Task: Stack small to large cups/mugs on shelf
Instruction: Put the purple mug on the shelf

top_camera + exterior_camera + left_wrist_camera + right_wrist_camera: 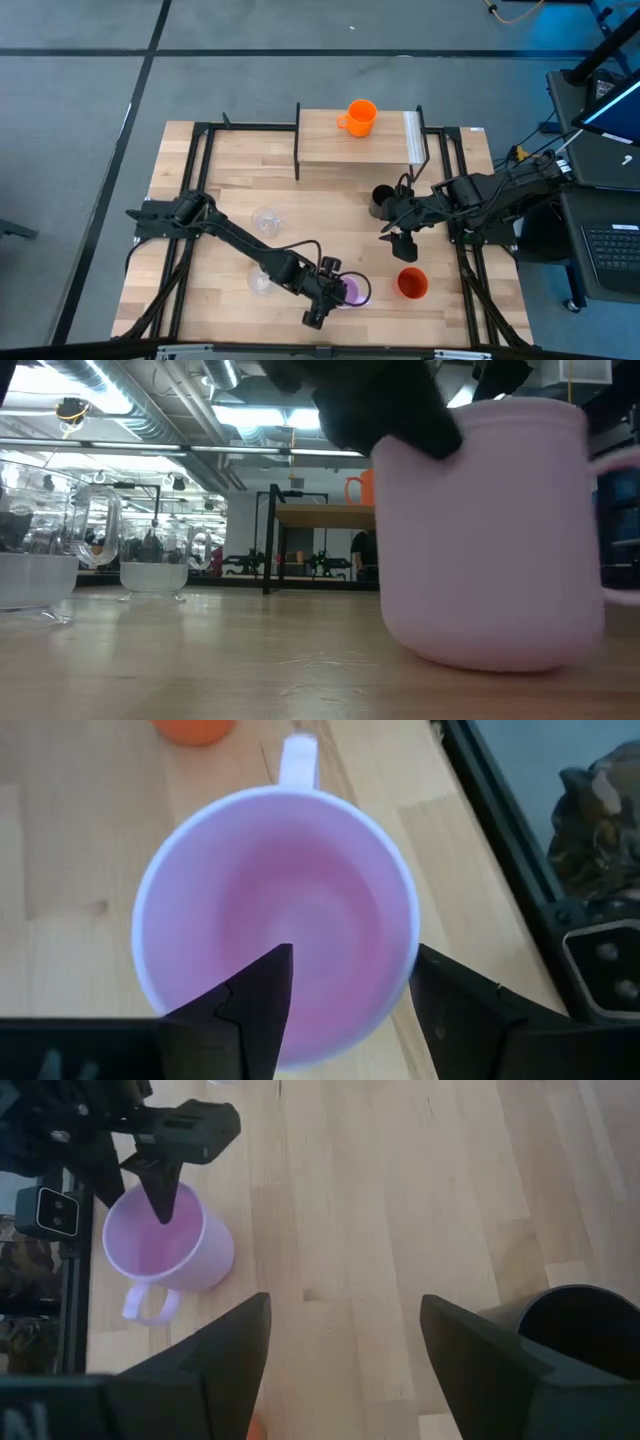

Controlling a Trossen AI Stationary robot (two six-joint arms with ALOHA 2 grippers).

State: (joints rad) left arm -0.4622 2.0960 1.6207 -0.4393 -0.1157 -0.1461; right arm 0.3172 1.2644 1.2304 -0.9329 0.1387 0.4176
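Observation:
The lilac mug (275,910) stands upright on its base near the table's front edge, and it fills the low view as the lilac mug (490,530). My left gripper (352,952) is open and slants down over the mug's rim on the side away from the handle (298,755). One finger (262,1010) is inside the mug and the other (455,1015) is outside its wall; no touch shows. My right gripper (402,243) hangs open above the table, between the black cup (382,200) and the red-orange cup (412,284). The orange mug (360,116) stands on the shelf (330,150).
Two clear tumblers (265,220) (260,281) stand on the table to the left of the lilac mug. Black frame rails (195,230) run along both sides of the table. A laptop (610,250) sits off the table's right edge.

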